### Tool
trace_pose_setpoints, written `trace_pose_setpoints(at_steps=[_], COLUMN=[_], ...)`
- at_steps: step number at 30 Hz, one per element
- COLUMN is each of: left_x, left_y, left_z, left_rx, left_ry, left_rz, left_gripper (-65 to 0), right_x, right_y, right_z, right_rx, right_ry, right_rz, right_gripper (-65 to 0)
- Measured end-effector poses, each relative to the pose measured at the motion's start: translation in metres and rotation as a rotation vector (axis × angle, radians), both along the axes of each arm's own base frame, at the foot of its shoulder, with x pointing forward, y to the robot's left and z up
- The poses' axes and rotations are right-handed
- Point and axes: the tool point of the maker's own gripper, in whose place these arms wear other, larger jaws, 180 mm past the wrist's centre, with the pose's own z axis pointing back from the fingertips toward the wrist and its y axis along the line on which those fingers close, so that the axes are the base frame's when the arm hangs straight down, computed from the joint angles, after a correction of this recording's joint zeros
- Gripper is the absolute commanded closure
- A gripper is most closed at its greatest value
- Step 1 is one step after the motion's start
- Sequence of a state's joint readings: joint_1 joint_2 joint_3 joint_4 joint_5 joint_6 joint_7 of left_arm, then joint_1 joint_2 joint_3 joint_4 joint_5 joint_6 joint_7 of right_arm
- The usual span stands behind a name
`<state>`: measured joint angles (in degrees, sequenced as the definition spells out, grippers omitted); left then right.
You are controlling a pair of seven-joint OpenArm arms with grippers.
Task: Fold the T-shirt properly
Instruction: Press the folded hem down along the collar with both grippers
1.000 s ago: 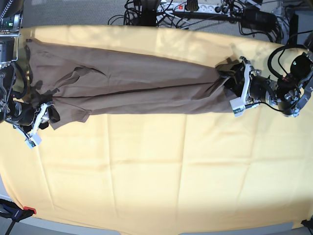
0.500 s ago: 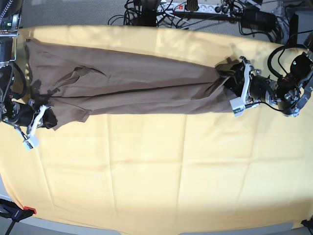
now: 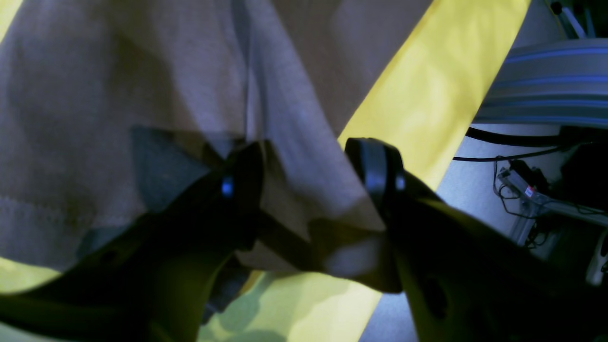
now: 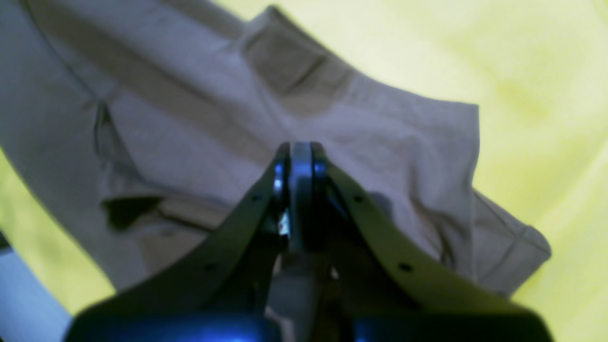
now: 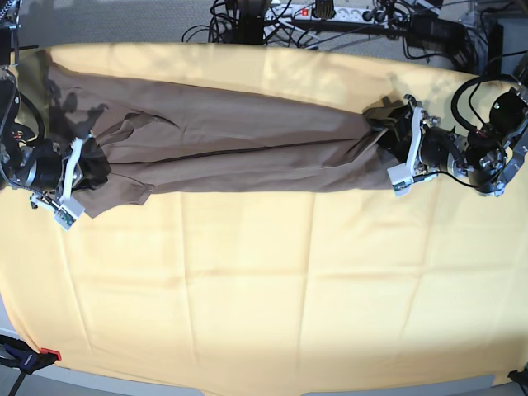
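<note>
Taupe-brown thin cotton fills the left wrist view: the plain taupe-brown T-shirt (image 3: 142,95) drapes over the yellow cloth-covered surface (image 3: 427,80), and the left hand (image 3: 311,183) stands fairly wide, a bunched fold of hem sitting between its dark fingers (image 3: 375,166) — whether they actually pinch it, I cannot tell.

Over to the right wrist view: the right hand (image 4: 295,166) is pressed narrow, fingers together right over the rumpled sleeve end of the shirt (image 4: 370,142); it has no fabric nipped.

From the base view, the shirt (image 5: 239,140) lies stretched into a long band across the far side of the surface (image 5: 272,289), one hand (image 5: 406,153) at the hem end, the other (image 5: 78,169) at the sleeve end. I'd judge one lengthwise fold made, crosswise folds left.
</note>
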<state>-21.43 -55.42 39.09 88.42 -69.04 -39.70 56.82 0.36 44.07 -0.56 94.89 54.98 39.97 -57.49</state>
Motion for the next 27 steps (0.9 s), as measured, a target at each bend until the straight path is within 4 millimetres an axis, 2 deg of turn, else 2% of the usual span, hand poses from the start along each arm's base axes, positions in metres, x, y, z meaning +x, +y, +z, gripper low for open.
trace_pose_setpoints(at_steps=[5, 6, 9, 10, 15, 17, 20, 27], left_x=[0.000, 0.000, 0.000, 0.000, 0.000, 0.000, 0.000, 0.000], left_y=[0.000, 0.000, 0.000, 0.000, 0.000, 0.000, 0.000, 0.000], left_z=[0.000, 0.000, 0.000, 0.000, 0.000, 0.000, 0.000, 0.000], left_rx=[0.002, 0.002, 0.000, 0.000, 0.002, -0.001, 0.000, -0.003], left_ry=[0.000, 0.001, 0.000, 0.000, 0.001, 0.001, 0.001, 0.002], left_rz=[-0.001, -0.001, 0.000, 0.000, -0.001, 0.000, 0.000, 0.001], left_gripper=[-30.1, -30.1, -30.1, -30.1, -30.1, -30.1, -30.1, -30.1], right_x=[-0.012, -0.010, 0.005, 0.010, 0.031, 0.035, 0.044, 0.069], right_y=[-0.016, -0.016, -0.015, -0.017, -0.029, -0.029, -0.041, -0.044], right_z=[-0.005, -0.004, 0.003, 0.005, 0.001, -0.008, -0.024, -0.037], right_rx=[-0.089, -0.087, -0.098, -0.116, -0.148, -0.110, -0.087, 0.065], right_ry=[0.023, 0.009, -0.081, -0.108, -0.166, -0.140, -0.098, -0.031], right_rz=[0.015, 0.014, 0.012, 0.010, -0.113, -0.140, -0.212, -0.288], right_gripper=[0.0, -4.0, -28.9, -33.5, -34.5, -34.5, -34.5, -34.4])
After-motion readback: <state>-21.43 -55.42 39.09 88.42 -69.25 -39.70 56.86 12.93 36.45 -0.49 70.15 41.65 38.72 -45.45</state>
